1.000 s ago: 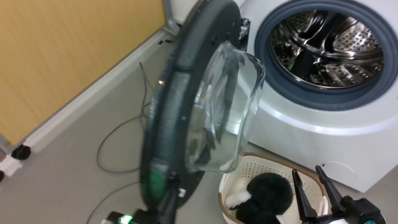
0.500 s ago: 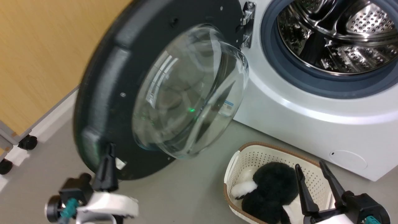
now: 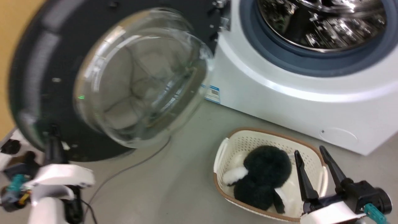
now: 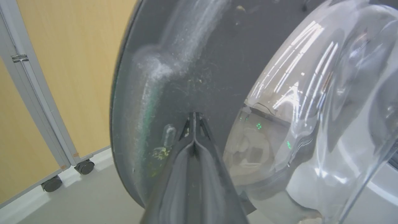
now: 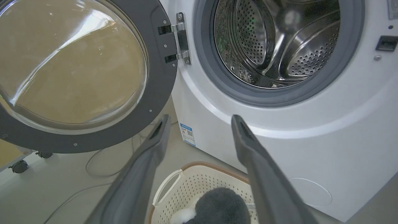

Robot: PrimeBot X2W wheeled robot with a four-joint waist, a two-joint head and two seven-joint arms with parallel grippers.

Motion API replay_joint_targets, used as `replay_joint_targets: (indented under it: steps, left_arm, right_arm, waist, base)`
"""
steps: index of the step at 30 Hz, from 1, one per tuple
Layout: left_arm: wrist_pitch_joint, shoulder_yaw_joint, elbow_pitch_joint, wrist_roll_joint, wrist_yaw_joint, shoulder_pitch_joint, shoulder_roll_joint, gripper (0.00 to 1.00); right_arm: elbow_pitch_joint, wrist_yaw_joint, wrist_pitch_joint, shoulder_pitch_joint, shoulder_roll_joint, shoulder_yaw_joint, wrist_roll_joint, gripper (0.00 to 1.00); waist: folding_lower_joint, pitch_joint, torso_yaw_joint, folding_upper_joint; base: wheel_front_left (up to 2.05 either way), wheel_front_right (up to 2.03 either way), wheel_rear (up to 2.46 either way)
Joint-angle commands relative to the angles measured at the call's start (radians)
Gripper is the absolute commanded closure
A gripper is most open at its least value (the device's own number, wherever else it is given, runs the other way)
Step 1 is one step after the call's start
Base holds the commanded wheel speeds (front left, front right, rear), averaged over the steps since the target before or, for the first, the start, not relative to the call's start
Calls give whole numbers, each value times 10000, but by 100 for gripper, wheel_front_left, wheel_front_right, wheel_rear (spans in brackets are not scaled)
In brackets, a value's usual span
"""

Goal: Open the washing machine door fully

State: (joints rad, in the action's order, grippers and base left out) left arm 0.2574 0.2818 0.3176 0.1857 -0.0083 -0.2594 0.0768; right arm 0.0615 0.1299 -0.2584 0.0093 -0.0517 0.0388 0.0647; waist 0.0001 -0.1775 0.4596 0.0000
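The washing machine door [image 3: 31,77] stands swung out to the left, leaving the drum mouth [image 3: 320,25] unblocked from the front. Its bulging glass bowl [image 3: 136,77] juts toward the robot and crowds the left side. The left tool [image 4: 194,116], fingers pressed together, has its tip at the door's dark inner face. A basket [image 3: 248,141] takes the floor [image 3: 174,193] below the mouth, under the spread right tool [image 3: 309,150]. Between door and basket the floor is bare but for a thin cable [image 3: 133,165]. A wheeled partition [image 4: 77,62] closes off the space behind the door.
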Motion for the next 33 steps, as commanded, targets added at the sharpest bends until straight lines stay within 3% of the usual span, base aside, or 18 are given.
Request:
replay_joint_targets:
  steps: [1, 22, 28, 33]
  left_arm:
    - [44, 408, 222, 35, -86, -369, 204, 100]
    - [44, 2750, 2722, -62, -722, -2520, 1872, 100]
    - [44, 3088, 2435, -198, -844, -2467, 1721, 100]
    - [44, 3484, 1200, -199, -1020, -1892, 1191, 100]
  right_arm:
    - [-51, 8, -34, -262, 15, -57, -128, 0]
    - [-213, 8, -34, -927, 15, -312, -348, 0]
    - [-234, 8, -34, -992, 15, -463, -312, 0]
    - [-264, 8, -34, -996, 15, -534, -197, 0]
  waist:
    - [-1, -349, -387, 0]
    - [-1, -1623, -1660, 0]
    - [-1, -1629, -1694, 0]
    - [-1, -1351, -1736, 0]
  base:
    - [0, 0, 0]
    - [0, 0, 0]
    - [0, 0, 0]
    - [0, 0, 0]
